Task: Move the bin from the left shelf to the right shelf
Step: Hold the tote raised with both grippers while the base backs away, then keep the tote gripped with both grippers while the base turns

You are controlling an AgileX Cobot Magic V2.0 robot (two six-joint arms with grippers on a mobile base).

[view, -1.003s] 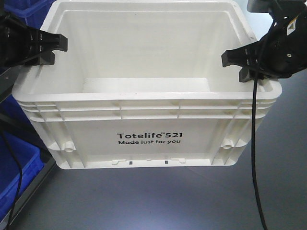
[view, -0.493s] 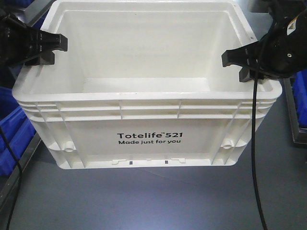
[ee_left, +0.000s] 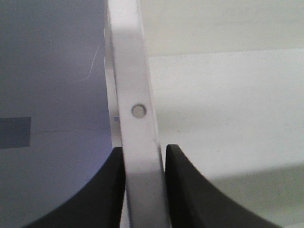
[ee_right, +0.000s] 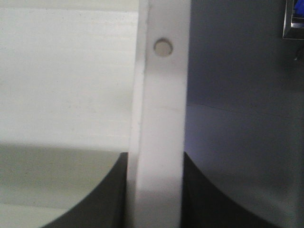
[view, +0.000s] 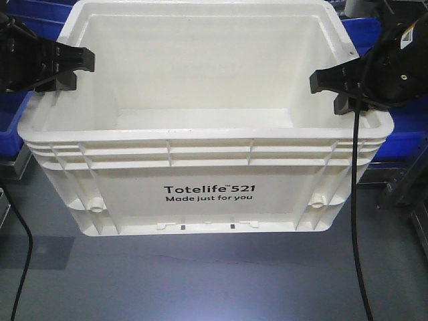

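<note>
- The fingers (ee_left: 102, 190) of the left gripper (view: 80, 72) are clamped on the left wall of the bin (view: 207, 194). One black pad sits outside and one inside, both pressed flat to the white rim.
- Over on the other side, the right gripper (view: 326, 93) has the same bite. Its fingers (ee_right: 102, 190) pinch the right-hand rim from both faces, with no gap showing.
- So the bin hangs between the two arms, level and open side up, with nothing inside it. The black "Totelife 521" print faces the front camera.
- Beneath it is only the grey floor (view: 200, 287), and nothing is seen propping up the base. It looks carried rather than resting.
- A black cable (view: 354, 221) drops from the right arm across the bin's near corner.
- Behind, blue tubs (view: 404, 127) show on both sides, on what looks like shelving.
- Progress: the pick-up reads as done and the carry as under way. The bin has not yet been set on the right shelf, and no landing spot is clear from here. Both grippers must then let go.
</note>
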